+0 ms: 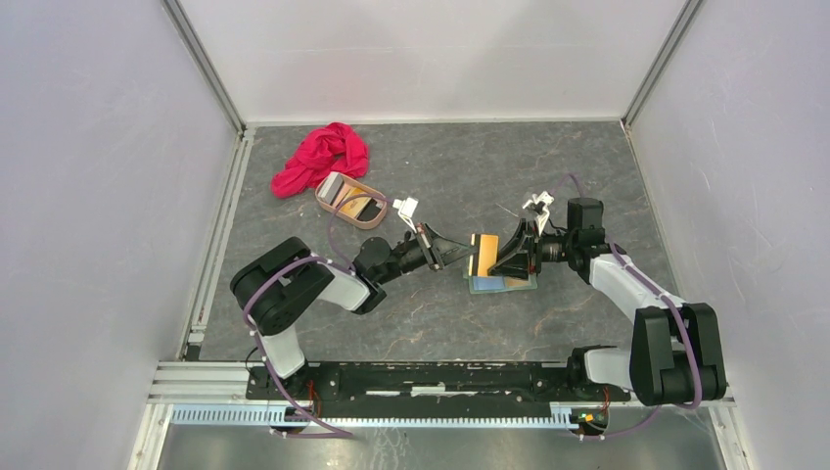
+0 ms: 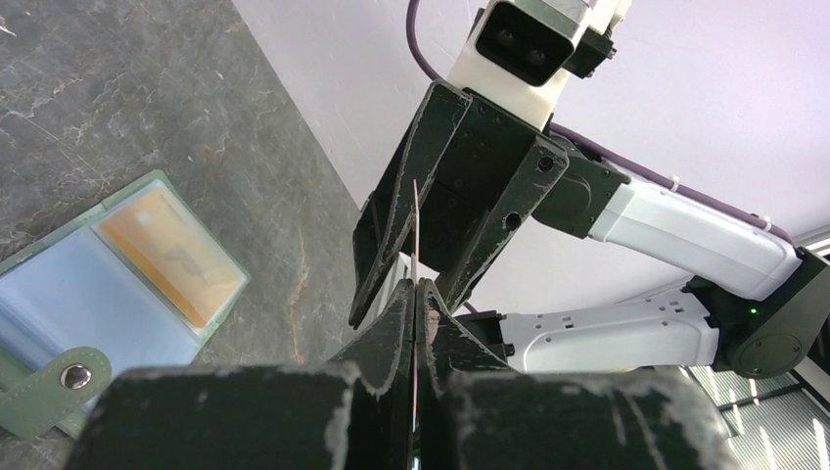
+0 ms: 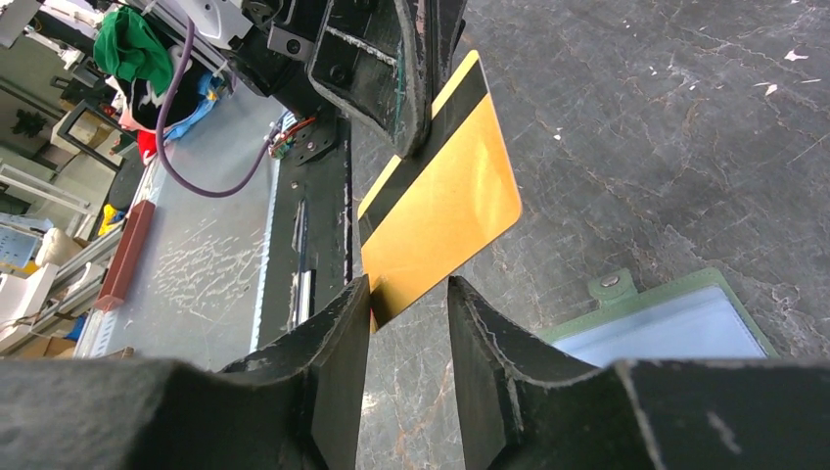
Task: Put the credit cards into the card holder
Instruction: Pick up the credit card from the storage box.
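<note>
Over mid-worktop (image 1: 440, 323), from the top view: left gripper (image 1: 458, 255) and right gripper (image 1: 511, 258) nose to nose, orange-gold credit card (image 1: 484, 253) bridging the two. Just below the right gripper's fingers, flat and open, the card holder (image 1: 504, 285). Well behind the left fingers, a pinkish-tan tray (image 1: 352, 203) with something dark inside, and beyond that a red cloth (image 1: 323, 157).

Over to the left wrist view. Own fingers (image 2: 387, 338) pressed shut on the card, seen edge-on as a thin line rising from between the tips. Straight ahead, the right fingers (image 2: 396, 196) straddling that far edge, one on either side, a gap showing on both, not pinching. Down and left of the fingers, card holder spread wide, pale blue pockets up. Tucked into the pocket farther from the snap tab (image 2: 59, 387), a second orange card (image 2: 171, 257).

And the right wrist view. Own fingers (image 3: 333, 362) parted, roughly half open, card's near corner dipping into the gap. Brushing the finger on the view's left or just shy of it: cannot tell which. Far end, by the dark stripe, gripped by the left fingers up top. Off to the right of the fingers, down on the worktop, a corner of the card holder with its snap tab.
</note>
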### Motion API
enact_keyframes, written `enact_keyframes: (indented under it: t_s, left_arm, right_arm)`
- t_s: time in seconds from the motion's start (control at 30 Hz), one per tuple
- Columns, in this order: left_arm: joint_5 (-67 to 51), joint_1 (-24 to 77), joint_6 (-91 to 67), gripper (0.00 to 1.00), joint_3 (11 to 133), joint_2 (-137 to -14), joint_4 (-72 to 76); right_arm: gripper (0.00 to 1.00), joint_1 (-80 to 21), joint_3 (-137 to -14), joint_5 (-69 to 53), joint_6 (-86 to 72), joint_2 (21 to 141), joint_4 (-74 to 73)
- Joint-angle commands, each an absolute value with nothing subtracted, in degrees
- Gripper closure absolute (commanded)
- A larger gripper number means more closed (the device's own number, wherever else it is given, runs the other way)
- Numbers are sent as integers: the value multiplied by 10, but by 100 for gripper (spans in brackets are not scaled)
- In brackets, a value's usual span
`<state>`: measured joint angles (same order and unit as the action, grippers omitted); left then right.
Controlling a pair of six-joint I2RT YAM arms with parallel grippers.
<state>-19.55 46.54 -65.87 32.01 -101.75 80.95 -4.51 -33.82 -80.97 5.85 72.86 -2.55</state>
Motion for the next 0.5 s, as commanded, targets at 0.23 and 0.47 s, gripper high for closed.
enact_keyframes:
  t_s: [0.23, 0.47]
  left_arm:
    - [-163, 475, -605, 98, 307, -1022, 839]
    - [-118, 475, -632, 98, 266, -1047, 882]
  right_arm:
    - [54, -37, -410, -724, 211, 725, -174]
    - [54, 49, -411, -664, 250, 679, -192]
